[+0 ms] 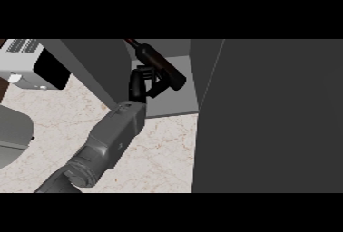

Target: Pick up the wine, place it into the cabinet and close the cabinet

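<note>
Above the marble counter (167, 149), in the head view — our only one — we see a single grey forearm (107, 145) rising from the lower left toward the open cabinet (178, 86). Which arm it is we cannot tell for certain, though it enters from the left side. Its black hand (144, 84) is beside the wine bottle (161, 61), which lies tilted, its neck pointing up and left, its dark body just inside the cabinet's opening. To the right, the cabinet door (268, 118) stands open — a broad dark panel. At far left we see a white toaster (26, 63), with a grey rounded object (13, 131) below it.
</note>
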